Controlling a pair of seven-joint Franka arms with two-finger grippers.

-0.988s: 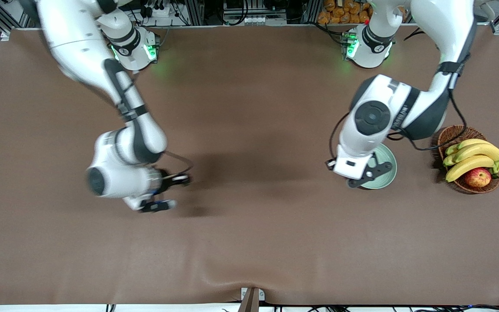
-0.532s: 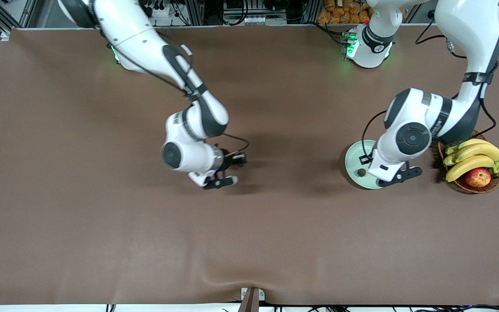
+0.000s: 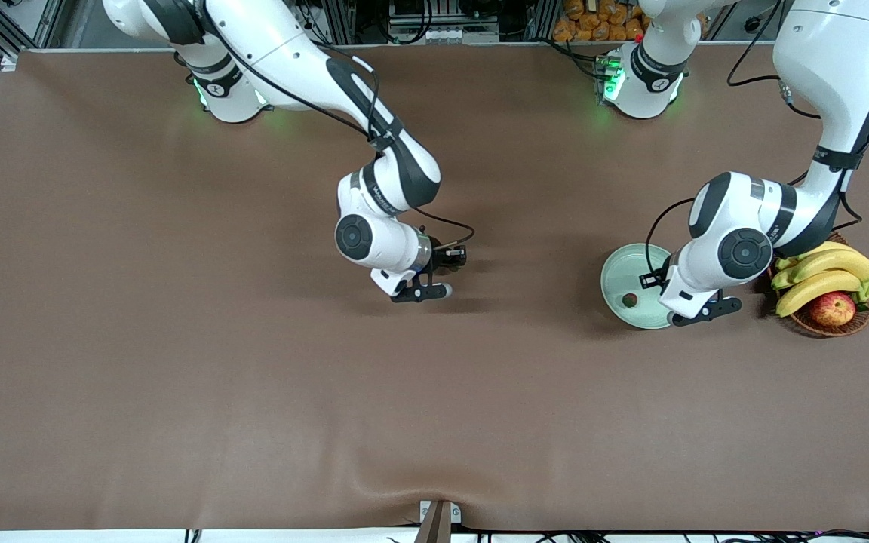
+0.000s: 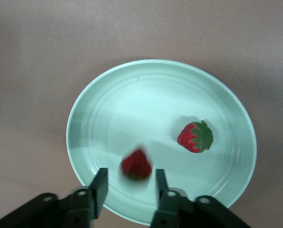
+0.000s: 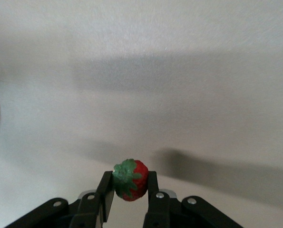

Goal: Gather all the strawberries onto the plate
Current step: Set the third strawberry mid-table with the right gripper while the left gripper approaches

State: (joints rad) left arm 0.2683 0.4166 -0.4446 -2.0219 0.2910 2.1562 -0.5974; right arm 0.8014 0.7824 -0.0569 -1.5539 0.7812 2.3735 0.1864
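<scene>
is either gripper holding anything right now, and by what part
The right gripper pinches a strawberry by its sides, over bare table. The left gripper is open over the plate, holding nothing.

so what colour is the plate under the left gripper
Pale mint green, plain and unmarked; the plate shows best in the left wrist view, under the left gripper.
</scene>
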